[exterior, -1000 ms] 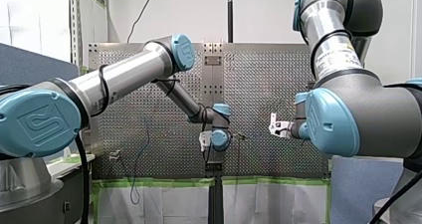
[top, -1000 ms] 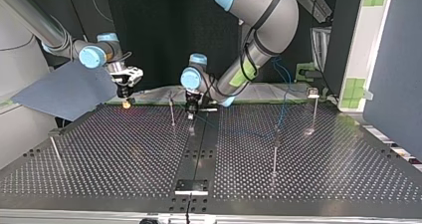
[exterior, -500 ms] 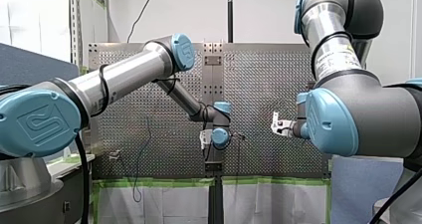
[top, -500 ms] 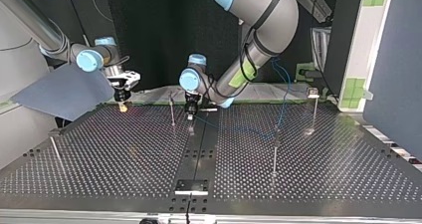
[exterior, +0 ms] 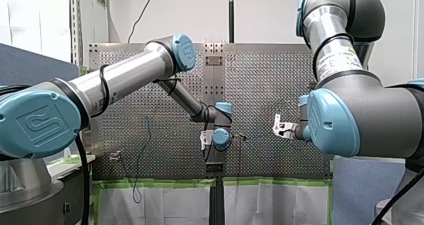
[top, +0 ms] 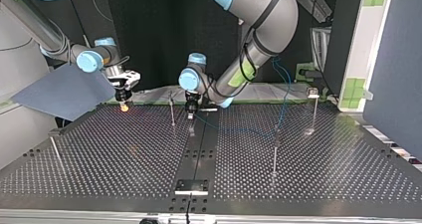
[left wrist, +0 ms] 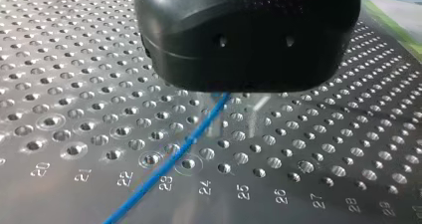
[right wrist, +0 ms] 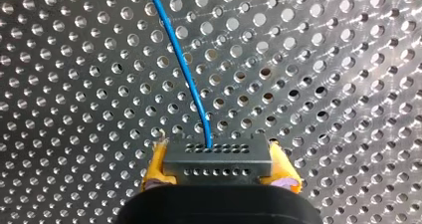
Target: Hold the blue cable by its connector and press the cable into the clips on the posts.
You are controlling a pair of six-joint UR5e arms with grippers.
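Right gripper (top: pixel 124 103) — yellow pads (right wrist: pixel 155 165) pinching dark connector (right wrist: pixel 218 160); blue cable (right wrist: pixel 185 69) leaves it toward 11 o'clock. Left gripper (top: pixel 190 109) — at its 3 o'clock in top view, over the cable; grip state cannot be told.

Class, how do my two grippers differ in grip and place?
My right gripper clamps the connector between yellow pads; my left gripper just has the blue cable running beneath. In the top view, my right one stands left, my left one central. Both hang low over the table.
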